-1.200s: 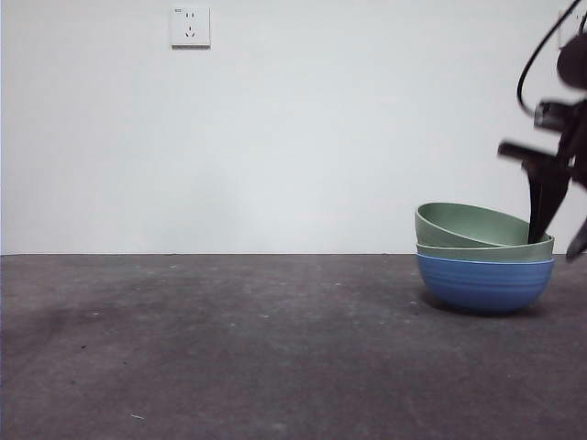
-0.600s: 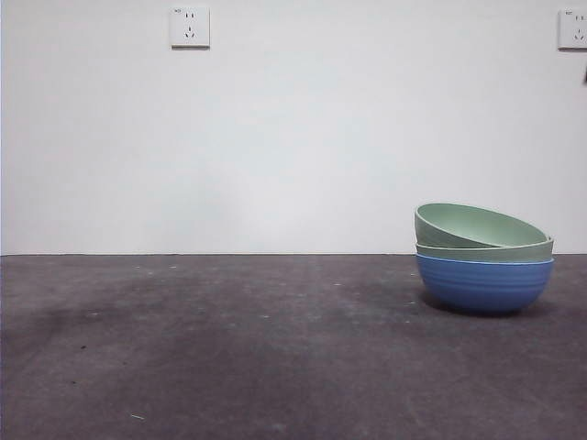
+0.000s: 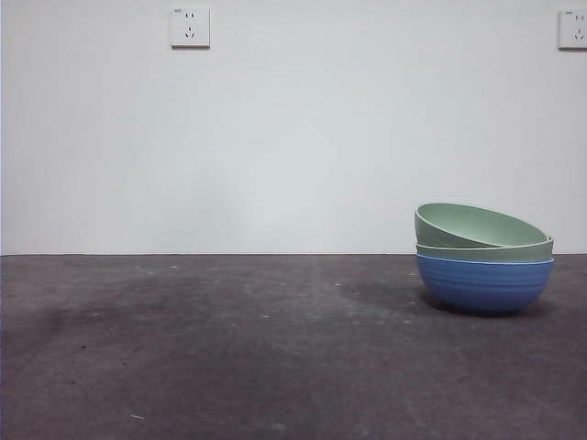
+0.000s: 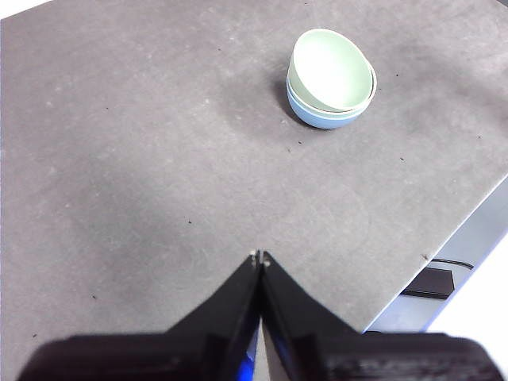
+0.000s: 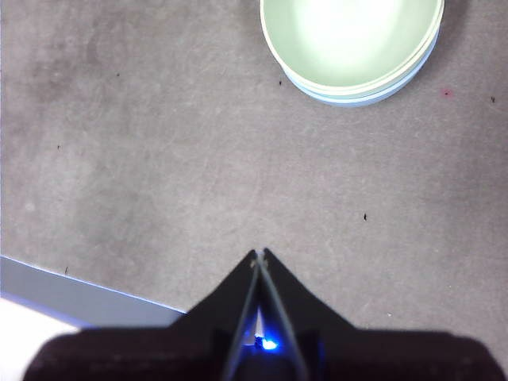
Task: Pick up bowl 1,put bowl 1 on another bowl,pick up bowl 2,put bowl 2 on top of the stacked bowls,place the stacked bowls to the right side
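The stacked bowls stand at the right of the dark table. The blue bowl is at the bottom, a pale green bowl rests in it, and a second pale green bowl lies tilted on top. The stack also appears in the left wrist view and the right wrist view. My left gripper is shut and empty, high above the table and far from the stack. My right gripper is shut and empty, raised above the table near the stack. Neither arm shows in the front view.
Two wall sockets sit on the white wall behind the table. The table edge runs near the stack's side, with a black device and cable below it. Another edge shows in the right wrist view.
The dark arm that stood at the stack's right side a second ago has lifted out of the front view. The bowls have stayed in place.
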